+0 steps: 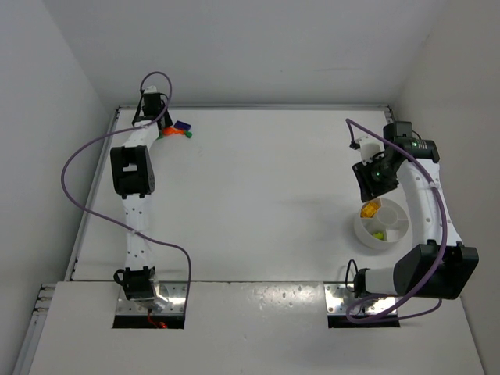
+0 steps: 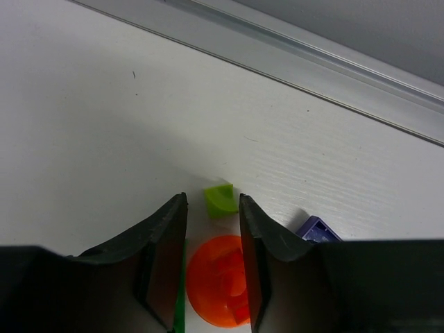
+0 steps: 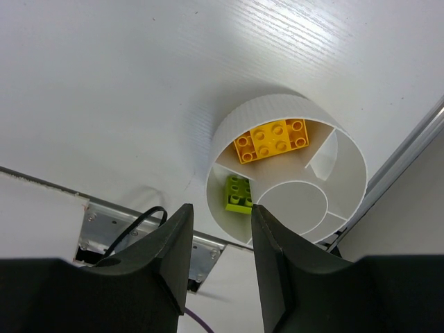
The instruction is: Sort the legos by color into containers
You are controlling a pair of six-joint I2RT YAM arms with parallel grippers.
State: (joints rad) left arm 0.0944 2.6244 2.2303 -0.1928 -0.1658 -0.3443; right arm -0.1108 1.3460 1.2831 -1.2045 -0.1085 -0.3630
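Note:
A small cluster of legos lies at the table's far left. An orange round lego (image 2: 218,281) sits on the table between my left gripper's (image 2: 212,198) fingers, with a thin gap showing on the left side. A lime green lego (image 2: 220,200) lies between the fingertips. A blue lego (image 2: 316,227) lies to the right, and a green sliver (image 2: 180,291) shows by the left finger. The left gripper (image 1: 156,119) is open. The round white dish (image 1: 359,230) holds a yellow-orange brick (image 3: 272,140) and a lime brick (image 3: 239,193) in separate sections. My right gripper (image 3: 221,207) is open and empty above the dish (image 3: 277,104).
The back wall rail (image 2: 312,62) runs close behind the lego cluster (image 1: 178,130). The right wall is near the dish. A metal mounting plate (image 3: 111,232) and a black cable lie at the near edge under my right gripper (image 1: 367,178).

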